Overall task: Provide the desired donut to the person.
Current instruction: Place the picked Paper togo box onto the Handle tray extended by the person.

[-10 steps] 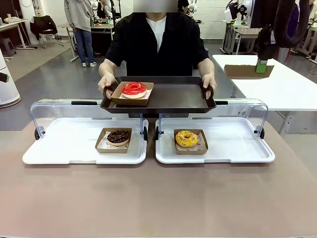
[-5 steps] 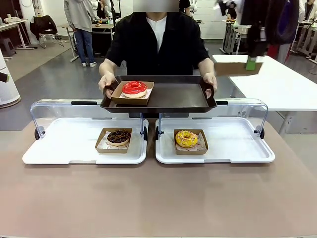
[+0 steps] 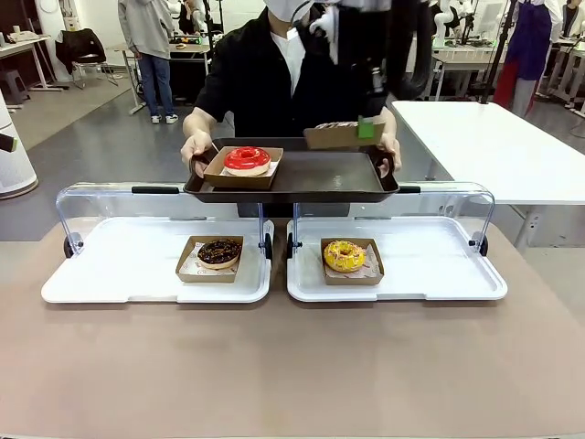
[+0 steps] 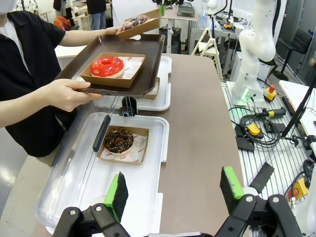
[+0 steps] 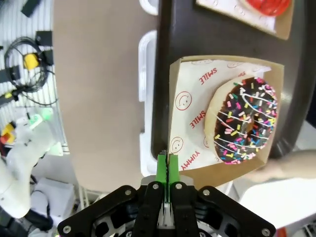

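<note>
Across the counter [image 3: 292,366] in the front view, a person [image 3: 292,73] in a black top holds out a dark serving tray [image 3: 320,178] with both hands. A red-glazed donut [image 3: 247,160] in a cardboard box sits on the tray's left part. Above the tray's right part, the right gripper [image 3: 366,130] carries a second cardboard box [image 3: 343,135], level and just over the tray surface, not yet set down. On the counter lie two white display trays: the left one [image 3: 110,265] holds a chocolate donut [image 3: 219,251], the right one [image 3: 439,265] a yellow donut [image 3: 345,255].

From the left wrist view, the left gripper [image 4: 175,190] hangs to the left of the left display tray with its green-padded fingers [image 4: 118,190] spread wide and empty. The chocolate donut lies ahead, and the person's tray with the red donut is farther off.

Looking down from the right wrist view, the right fingers [image 5: 166,170] are pinched tight on the edge of the box, which holds a chocolate donut with coloured sprinkles [image 5: 246,121] on printed paper. The dark tray lies directly beneath it.

Delivery appears to be the step in hand. The next move likely calls for lowering the box flat onto the tray's free right part, clear of the person's thumb, then releasing the edge.
</note>
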Controlling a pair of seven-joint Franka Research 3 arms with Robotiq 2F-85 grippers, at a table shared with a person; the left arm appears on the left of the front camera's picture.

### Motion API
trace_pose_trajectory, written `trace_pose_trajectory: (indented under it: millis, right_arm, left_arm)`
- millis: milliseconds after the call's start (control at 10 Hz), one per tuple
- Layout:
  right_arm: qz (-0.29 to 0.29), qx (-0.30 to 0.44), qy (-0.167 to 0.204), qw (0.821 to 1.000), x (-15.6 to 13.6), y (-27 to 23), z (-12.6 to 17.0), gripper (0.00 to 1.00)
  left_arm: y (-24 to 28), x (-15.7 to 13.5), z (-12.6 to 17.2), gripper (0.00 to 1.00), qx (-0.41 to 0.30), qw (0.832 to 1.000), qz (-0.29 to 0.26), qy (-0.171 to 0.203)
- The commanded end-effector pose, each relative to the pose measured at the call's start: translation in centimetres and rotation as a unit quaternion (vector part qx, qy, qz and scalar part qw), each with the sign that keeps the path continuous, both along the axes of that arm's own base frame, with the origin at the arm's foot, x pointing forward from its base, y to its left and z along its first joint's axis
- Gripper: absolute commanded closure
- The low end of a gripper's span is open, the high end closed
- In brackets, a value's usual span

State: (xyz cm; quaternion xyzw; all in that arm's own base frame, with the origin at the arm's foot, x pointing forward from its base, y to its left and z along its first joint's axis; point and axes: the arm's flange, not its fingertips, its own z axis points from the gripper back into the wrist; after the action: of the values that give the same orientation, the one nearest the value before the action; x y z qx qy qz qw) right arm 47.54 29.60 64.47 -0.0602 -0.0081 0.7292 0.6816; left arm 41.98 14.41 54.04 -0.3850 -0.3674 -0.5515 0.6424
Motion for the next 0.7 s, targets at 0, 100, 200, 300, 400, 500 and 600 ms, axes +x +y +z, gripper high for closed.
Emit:
trace_pose_trajectory:
  millis: [0, 100, 200, 300, 400, 500, 600]
  right_arm:
    - [-0.038, -0.013, -0.007, 0.999, 2.3, 0.7, -1.1, 0.98]
    - [-0.050, -0.016, -0.005, 0.999, 2.8, 0.7, -1.8, 0.98]
    - [-0.055, -0.020, 0.002, 0.998, 3.1, 0.6, -2.3, 0.98]
    - [-0.067, -0.024, 0.005, 0.997, 3.3, 0.4, -2.8, 0.98]
    - [-0.066, -0.025, 0.011, 0.997, 3.5, 0.5, -3.4, 0.98]
    - [-0.070, -0.023, 0.018, 0.997, 3.9, 0.4, -3.9, 0.98]
    - [-0.073, -0.023, 0.017, 0.997, 4.2, 0.4, -4.4, 0.98]
  left_arm:
    - [0.0, -0.1, 0.1, 0.02, -0.001, 1.000, 0.000, -0.001]
    - [0.0, -0.1, 0.1, 0.02, -0.001, 1.000, 0.000, -0.001]
    - [0.0, -0.1, 0.1, 0.02, -0.001, 1.000, 0.000, -0.001]
    - [0.0, -0.1, 0.1, 0.02, -0.001, 1.000, 0.000, -0.001]
    - [0.0, -0.1, 0.1, 0.02, -0.001, 1.000, 0.000, -0.001]
    - [0.0, -0.1, 0.1, 0.02, -0.001, 1.000, 0.000, -0.001]
    - [0.0, -0.1, 0.1, 0.02, -0.001, 1.000, 0.000, -0.001]
